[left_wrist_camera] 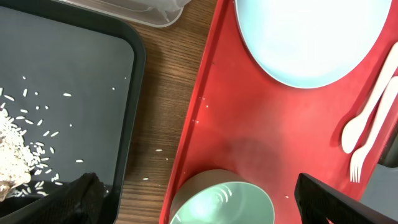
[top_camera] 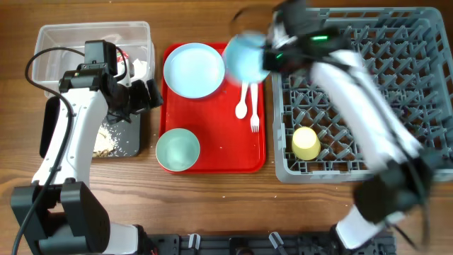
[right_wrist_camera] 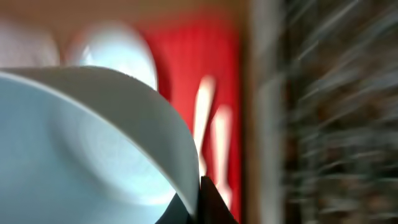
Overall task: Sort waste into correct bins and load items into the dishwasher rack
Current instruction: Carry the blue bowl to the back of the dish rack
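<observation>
My right gripper (top_camera: pixel 267 58) is shut on the rim of a pale blue bowl (top_camera: pixel 245 57) and holds it in the air over the red tray's far right corner, beside the grey dishwasher rack (top_camera: pixel 368 142); the bowl fills the lower left of the blurred right wrist view (right_wrist_camera: pixel 81 149). The yellow cup (top_camera: pixel 306 142) sits in the rack. The pale blue plate (top_camera: pixel 193 69), the second bowl (top_camera: pixel 177 149), white spoon (top_camera: pixel 242 99) and fork (top_camera: pixel 254 113) lie on the red tray (top_camera: pixel 219 159). My left gripper (top_camera: pixel 148 95) is open and empty above the gap between the black tray (left_wrist_camera: pixel 68 74) and the green bowl (left_wrist_camera: pixel 224 202).
The clear tub (top_camera: pixel 64 53) stands at the far left with white tissue and a bit of red wrapper (top_camera: pixel 131 67) inside. The black tray (top_camera: pixel 124 138) in front of it holds crumbly food scraps (left_wrist_camera: pixel 15 149). Bare wooden table runs along the front.
</observation>
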Motion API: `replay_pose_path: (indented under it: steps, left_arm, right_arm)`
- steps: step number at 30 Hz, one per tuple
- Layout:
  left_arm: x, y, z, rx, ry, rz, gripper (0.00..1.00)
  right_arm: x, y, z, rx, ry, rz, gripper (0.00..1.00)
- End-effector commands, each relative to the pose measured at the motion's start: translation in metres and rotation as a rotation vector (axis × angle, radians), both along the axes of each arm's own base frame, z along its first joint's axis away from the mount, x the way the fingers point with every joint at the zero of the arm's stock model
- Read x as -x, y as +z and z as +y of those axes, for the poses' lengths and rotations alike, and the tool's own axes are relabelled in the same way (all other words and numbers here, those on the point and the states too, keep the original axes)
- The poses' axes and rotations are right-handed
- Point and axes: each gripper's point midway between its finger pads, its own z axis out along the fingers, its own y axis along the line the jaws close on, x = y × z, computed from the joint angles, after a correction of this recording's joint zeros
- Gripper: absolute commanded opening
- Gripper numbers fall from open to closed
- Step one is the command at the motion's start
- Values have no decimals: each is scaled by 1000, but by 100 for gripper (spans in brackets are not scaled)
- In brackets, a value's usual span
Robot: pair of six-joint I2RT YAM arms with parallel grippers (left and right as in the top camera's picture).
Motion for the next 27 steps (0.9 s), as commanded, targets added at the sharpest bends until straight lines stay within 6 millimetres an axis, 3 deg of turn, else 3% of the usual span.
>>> replay_pose_path:
  steps: [1, 5, 10, 14, 16, 22, 27]
  left_arm:
    - [-5, 10, 4, -19, 1, -36, 100]
    - [-5, 10, 4, -19, 1, -36, 100]
    - [-5, 10, 4, -19, 1, -36, 100]
    - [-5, 10, 4, -19, 1, -36, 100]
    - [-5, 10, 4, -19, 1, -36, 100]
    - [-5, 10, 4, -19, 1, -36, 100]
    - [-5, 10, 4, -19, 1, -36, 100]
  right_arm:
    - [-8, 76, -90, 191, -400, -255, 4]
    - [-15, 91, -137, 415, -586, -361, 4]
    - [-34, 78, -157, 647, -634, -380, 4]
    - [-53, 53, -159, 773, -626, -363, 4]
    - [-71, 39, -160, 916, -603, -370, 4]
    - [-94, 42, -154, 1101, -518, -392, 4]
    - [-102, 43, -150, 1234, -468, -371, 4]
